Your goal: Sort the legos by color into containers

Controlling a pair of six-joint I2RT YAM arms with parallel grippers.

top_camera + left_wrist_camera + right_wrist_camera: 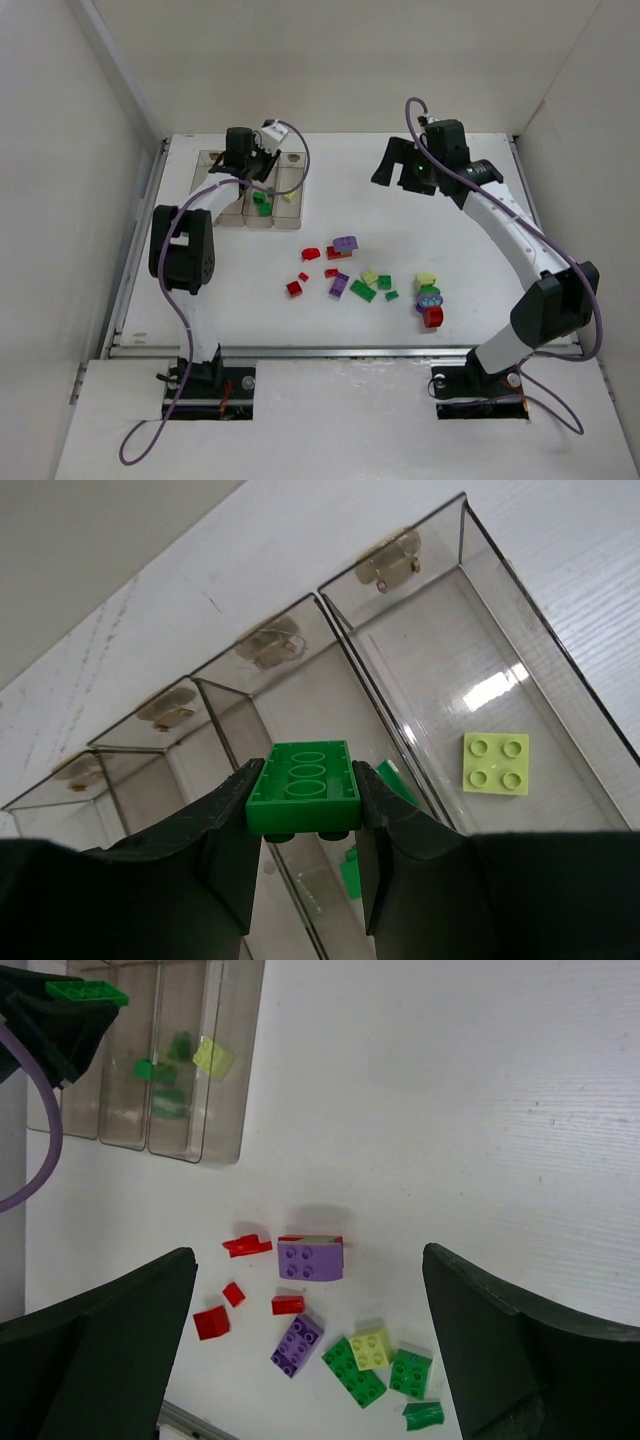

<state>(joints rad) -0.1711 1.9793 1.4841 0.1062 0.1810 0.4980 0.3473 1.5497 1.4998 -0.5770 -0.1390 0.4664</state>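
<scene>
**Left tool [305, 825] clamped on a green brick [303, 785] over the bins**

Left tool up at the far left of the worktop [450, 1110], both fingers squeezed onto the sides of that green brick, holding it in the air above the row of four clear bins [430, 640]. From the left wrist, lined up roughly with the wall between the two middle bins. Can't tell which bin sits right under it.

Already in the bins: a pale yellow plate [497, 764] lying flat in the end one, and a few green pieces [395, 780] in the next, partly hidden behind a finger.

Right tool [398, 175] spread wide apart, gripping nothing, hanging above the far right of the worktop, well apart from the bins.

Rest of the legos [297, 1343] scattered loose mid-worktop in red, purple, green and pale yellow, with a big purple brick [310, 1260] near the middle of the scatter.
</scene>
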